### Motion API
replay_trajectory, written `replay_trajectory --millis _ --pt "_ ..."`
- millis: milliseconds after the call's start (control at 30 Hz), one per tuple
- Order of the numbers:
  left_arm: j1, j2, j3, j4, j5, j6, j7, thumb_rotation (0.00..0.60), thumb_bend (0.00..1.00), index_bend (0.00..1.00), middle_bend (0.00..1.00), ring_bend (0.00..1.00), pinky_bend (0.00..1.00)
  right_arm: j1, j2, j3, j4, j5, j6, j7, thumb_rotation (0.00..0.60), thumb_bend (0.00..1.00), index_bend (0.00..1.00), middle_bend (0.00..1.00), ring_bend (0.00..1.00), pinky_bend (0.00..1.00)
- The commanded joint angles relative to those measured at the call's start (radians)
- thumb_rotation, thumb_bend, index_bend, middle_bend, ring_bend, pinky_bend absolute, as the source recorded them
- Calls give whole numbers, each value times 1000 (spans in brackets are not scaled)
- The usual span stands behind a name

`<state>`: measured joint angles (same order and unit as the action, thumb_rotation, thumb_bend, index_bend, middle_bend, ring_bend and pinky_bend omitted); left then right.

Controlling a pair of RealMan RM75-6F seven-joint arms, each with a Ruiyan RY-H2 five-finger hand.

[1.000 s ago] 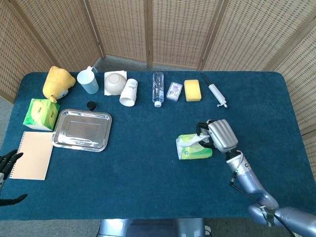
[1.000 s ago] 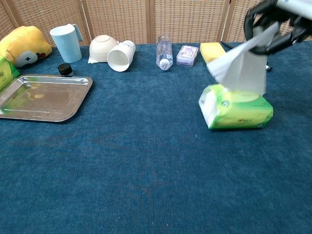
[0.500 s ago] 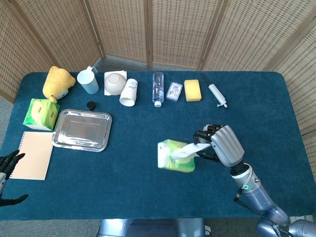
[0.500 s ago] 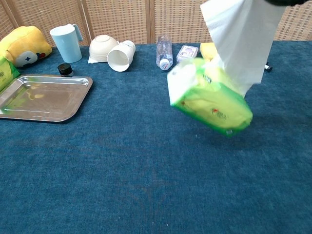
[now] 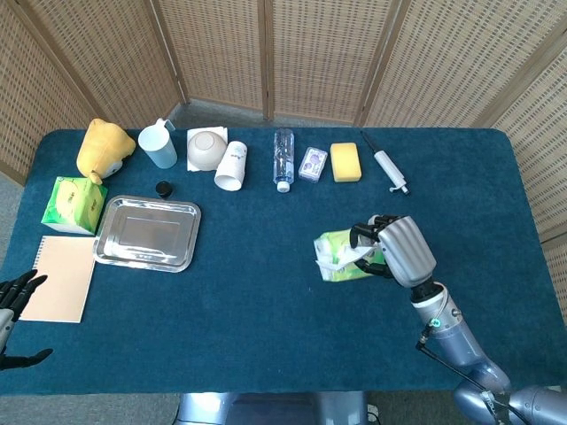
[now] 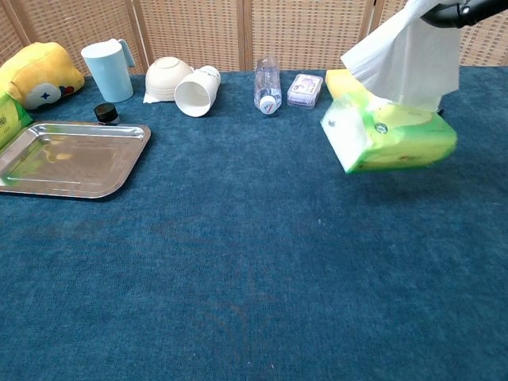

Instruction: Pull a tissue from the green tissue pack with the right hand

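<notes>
My right hand (image 5: 400,249) pinches a white tissue (image 6: 409,55) that still sticks in the slot of the green tissue pack (image 6: 390,145). The pack (image 5: 339,258) hangs from that tissue, lifted off the blue table and tilted, right of the table's middle. In the chest view only the dark fingertips (image 6: 459,9) show, at the top right edge above the tissue. My left hand (image 5: 16,296) sits at the bottom left corner of the head view, fingers spread, holding nothing.
A steel tray (image 5: 147,233), a notebook (image 5: 58,277) and a second green tissue box (image 5: 73,204) lie at the left. Along the far edge stand a yellow plush (image 5: 104,148), blue cup (image 5: 159,143), bowl (image 5: 206,148), paper cup (image 5: 232,166), bottle (image 5: 283,158), sponge (image 5: 345,162) and syringe (image 5: 387,166).
A second ago the pack lay on the table with the tissue pinched. It then rose and swung left under the tissue; now it has swung back right, still hanging.
</notes>
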<state>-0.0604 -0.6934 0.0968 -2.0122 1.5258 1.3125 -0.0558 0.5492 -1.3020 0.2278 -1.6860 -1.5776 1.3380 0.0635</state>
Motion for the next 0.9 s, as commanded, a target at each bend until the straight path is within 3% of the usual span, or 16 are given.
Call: replay_trajectory --millis 33,200,333,600,800,900 --pt "0 0 2 -1 3 -1 1 600 0 0 0 0 0 23 -15 11 40 94 -89 -40 600 556 799 834 653 719" --pt "1 3 3 -1 0 -1 -3 600 0 0 0 0 0 16 -112 70 160 76 49 72 600 557 798 835 654 724" --pt "-3 2 4 -1 2 -9 1 600 0 0 0 0 0 24 -102 42 189 115 -30 51 600 563 801 838 656 724" --pt "-5 -1 5 -4 -3 -15 9 600 0 0 0 0 0 15 -94 57 169 117 4 58 600 564 800 838 656 724" --pt "-7 -1 5 -5 -4 -18 11 600 0 0 0 0 0 -3 -75 11 137 74 9 74 600 564 800 838 656 724" --pt "-7 -1 5 -4 -5 -18 12 600 0 0 0 0 0 -15 -44 -36 88 17 6 84 600 565 800 838 656 724"
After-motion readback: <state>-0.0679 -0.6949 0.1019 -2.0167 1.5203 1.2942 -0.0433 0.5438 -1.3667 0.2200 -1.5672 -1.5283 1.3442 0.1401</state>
